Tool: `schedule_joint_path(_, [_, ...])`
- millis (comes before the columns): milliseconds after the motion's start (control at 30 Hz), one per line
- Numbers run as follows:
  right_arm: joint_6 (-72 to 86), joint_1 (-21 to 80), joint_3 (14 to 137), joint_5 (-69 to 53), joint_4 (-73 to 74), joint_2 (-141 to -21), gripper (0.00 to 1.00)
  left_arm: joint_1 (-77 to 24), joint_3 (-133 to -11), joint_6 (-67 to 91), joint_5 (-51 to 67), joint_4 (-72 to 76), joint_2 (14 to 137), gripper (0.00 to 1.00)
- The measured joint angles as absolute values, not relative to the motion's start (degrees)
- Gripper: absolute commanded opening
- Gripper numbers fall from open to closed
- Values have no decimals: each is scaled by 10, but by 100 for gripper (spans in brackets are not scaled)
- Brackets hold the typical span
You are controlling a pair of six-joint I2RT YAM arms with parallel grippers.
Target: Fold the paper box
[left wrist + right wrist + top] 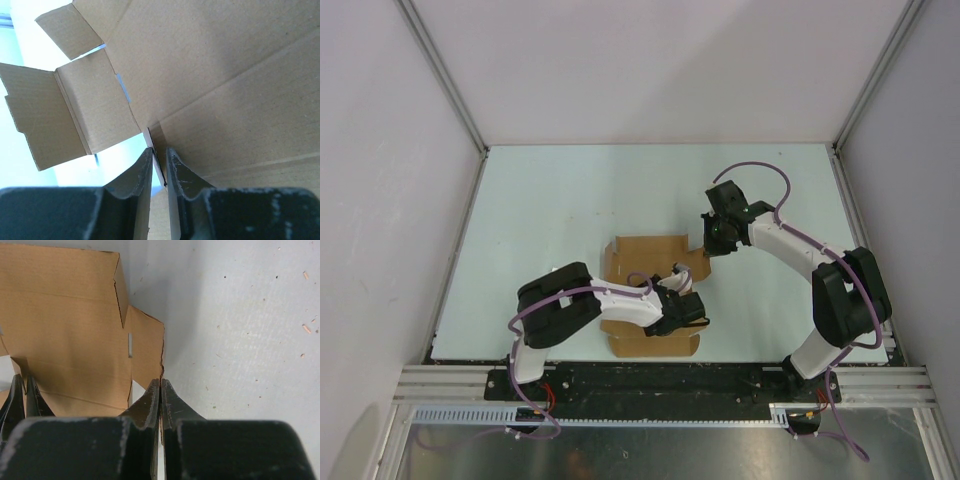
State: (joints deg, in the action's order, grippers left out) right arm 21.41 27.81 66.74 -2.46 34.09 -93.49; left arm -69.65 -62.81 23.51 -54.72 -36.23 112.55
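Clearly, the paper box (pixel 645 262) is not yet a box. It lies as an open brown sheet with several flaps in the middle of the table (pixel 550 220), between the two arms, and some of its panels stand up a little.

The left gripper (pixel 159 152) is closed to a narrow slit, with an upright edge of cardboard between its fingers. It seems to pinch this edge, but its wrist view is too close to be sure that both fingers press on it. The right gripper (pixel 160 382) is fully closed, and the edge of a side flap runs directly into its fingertips, so I judge that it holds this flap at the right side of the sheet.

Several things could go wrong from here. Both holds are only on thin edges, so a pull in different directions could tear the cardboard or let one edge slip out. If one arm lifts faster than the other, the sheet may bend beside a crease line and not on it. A flap that escapes would likely spring back flat.

Counted, I see one paper box, two arms and two grippers.
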Motion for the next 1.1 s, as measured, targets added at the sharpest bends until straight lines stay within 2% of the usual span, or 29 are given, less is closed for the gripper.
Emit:
schedule_joint_path(200, [214,280,667,-25,341,-935,0,-698,-628,235,-549,-368,1126,23])
schedule_joint_path(267, [215,280,667,-25,341,-935,0,-699,-628,235,-549,-370,1126,29])
schedule_joint_path(433, [215,281,667,-29,340,-935,0,-700,-631,236,-553,-385,1123,32])
schedule_joint_path(533, [215,281,667,-33,340,-934,0,-700,-637,239,-550,-401,1098,39])
schedule_joint_path(733, [213,283,665,-36,340,-930,0,-700,-671,242,-537,-411,966,51])
schedule_joint_path(867, [194,283,664,-40,340,-921,0,-685,-673,257,-512,-409,848,54])
schedule_joint_path(967, [166,283,664,-47,336,-909,0,-643,-666,266,-475,-398,763,56])
schedule_joint_path(1100, [117,278,664,-81,307,-900,0,-540,-616,269,-400,-366,634,58])
